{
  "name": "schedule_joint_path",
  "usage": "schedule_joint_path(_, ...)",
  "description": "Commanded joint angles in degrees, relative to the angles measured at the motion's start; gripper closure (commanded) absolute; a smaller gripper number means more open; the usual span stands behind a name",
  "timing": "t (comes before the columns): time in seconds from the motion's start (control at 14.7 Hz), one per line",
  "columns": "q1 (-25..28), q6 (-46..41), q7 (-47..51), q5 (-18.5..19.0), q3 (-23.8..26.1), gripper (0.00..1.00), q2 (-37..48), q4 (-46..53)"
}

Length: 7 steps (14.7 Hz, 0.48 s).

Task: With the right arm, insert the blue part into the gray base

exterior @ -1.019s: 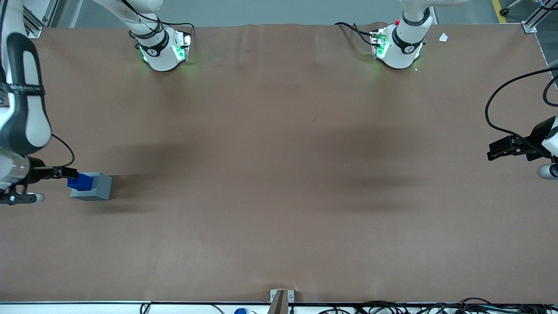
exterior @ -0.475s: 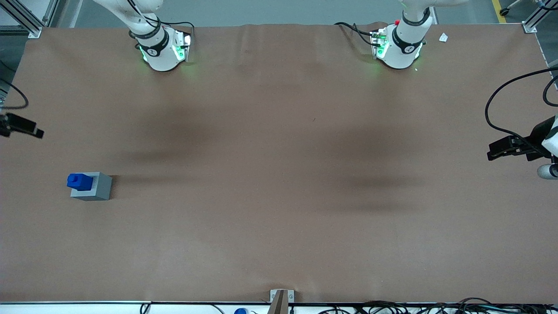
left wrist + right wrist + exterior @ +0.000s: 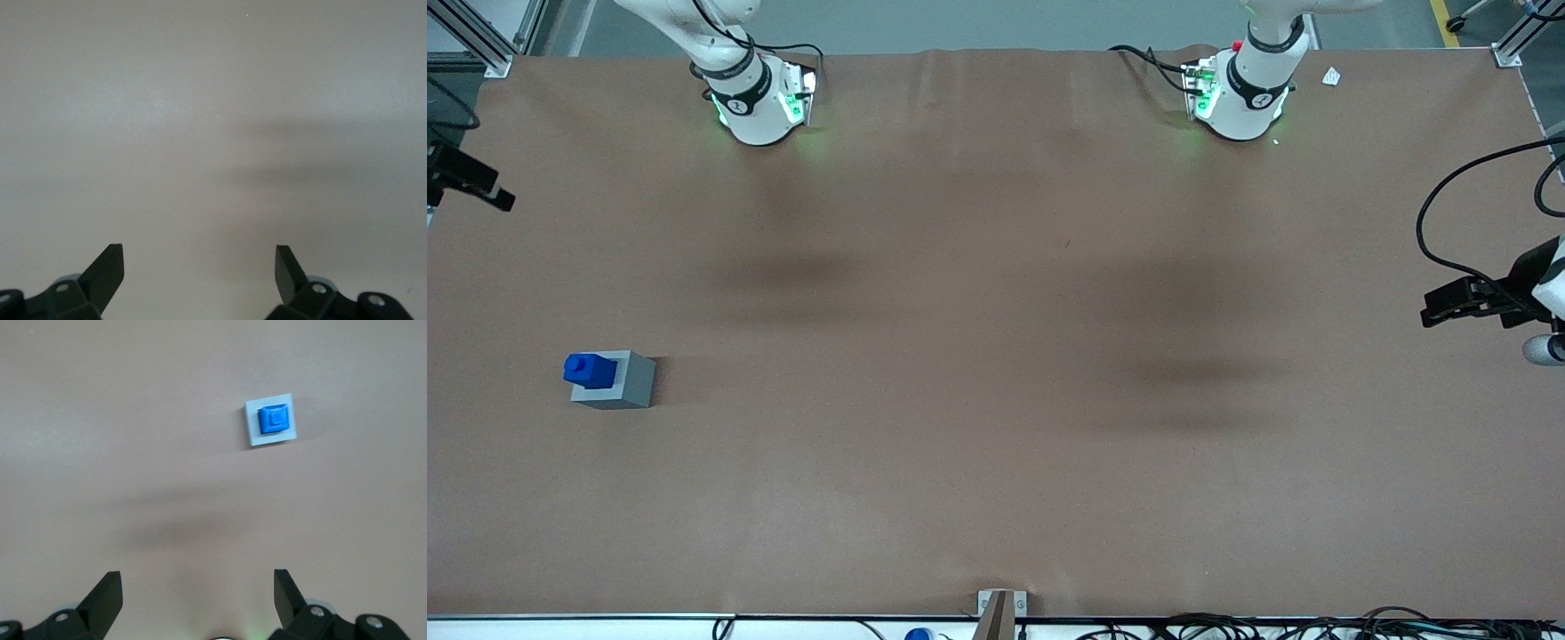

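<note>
Bright-blue part [image 3: 588,370] sits knob-up in the gray base [image 3: 624,384]; jaws [image 3: 197,595] spread, high above.

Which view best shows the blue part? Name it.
Right wrist view: the blue part shows top-down inside the gray base, the open gripper high above. Front view shows it small; left wrist view, nothing.

No text, label, brand, number or sign can be read anywhere. The dark bands on the arm bases carry small white marks, but they are too small to make out. The blue part, gray base and desk bear no lettering.
</note>
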<state>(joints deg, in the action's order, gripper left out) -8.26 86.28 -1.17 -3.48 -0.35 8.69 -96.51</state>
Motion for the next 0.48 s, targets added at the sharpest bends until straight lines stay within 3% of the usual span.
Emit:
schedule_joint_path(0.0, 2.28, -0.85, 5.47, 1.10, 2.53, 0.00, 4.05, -3.43)
schedule_joint_path(0.2, 2.28, -0.33, 7.76, 1.28, 7.36, 0.00, 4.31, -3.16)
schedule_joint_path(0.41, 2.02, 1.16, 7.85, 1.28, 7.73, 0.00, 3.96, -2.46)
